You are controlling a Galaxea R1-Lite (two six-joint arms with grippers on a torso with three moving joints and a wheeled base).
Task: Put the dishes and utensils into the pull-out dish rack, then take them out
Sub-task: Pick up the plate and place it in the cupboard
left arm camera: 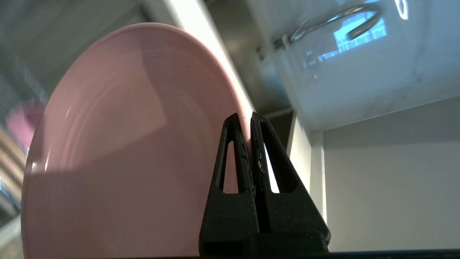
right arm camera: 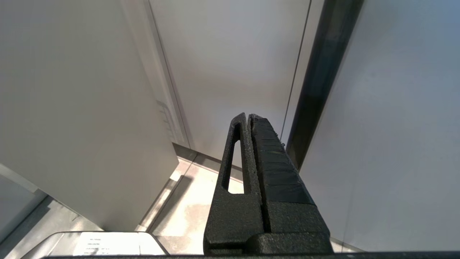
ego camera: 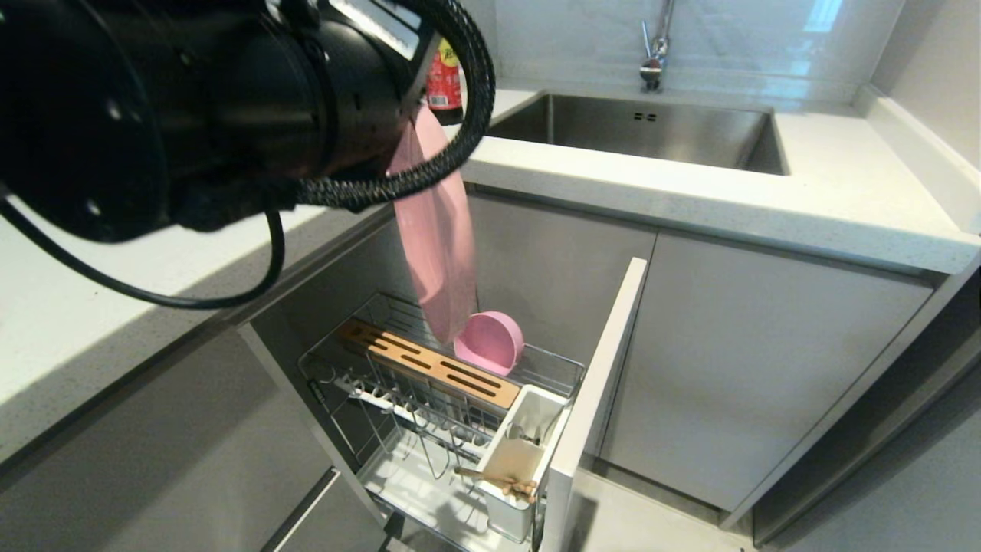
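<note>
Above the pull-out dish rack [ego camera: 441,399], your left gripper [left arm camera: 245,120] has its fingers clamped on the pink plate's [ego camera: 437,230] rim, plate hanging edge-down toward six o'clock, right fingers [right arm camera: 264,151] together.

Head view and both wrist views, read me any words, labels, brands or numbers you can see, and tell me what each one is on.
No text can be read with certainty.
Red bottle on the counter: yellow label patch near its top, lettering too blurred to read.
White label on the grey part at the edge of the right wrist view: faint print lines, too small to read.
Pink plate, pink bowl, dish rack: no markings.
</note>
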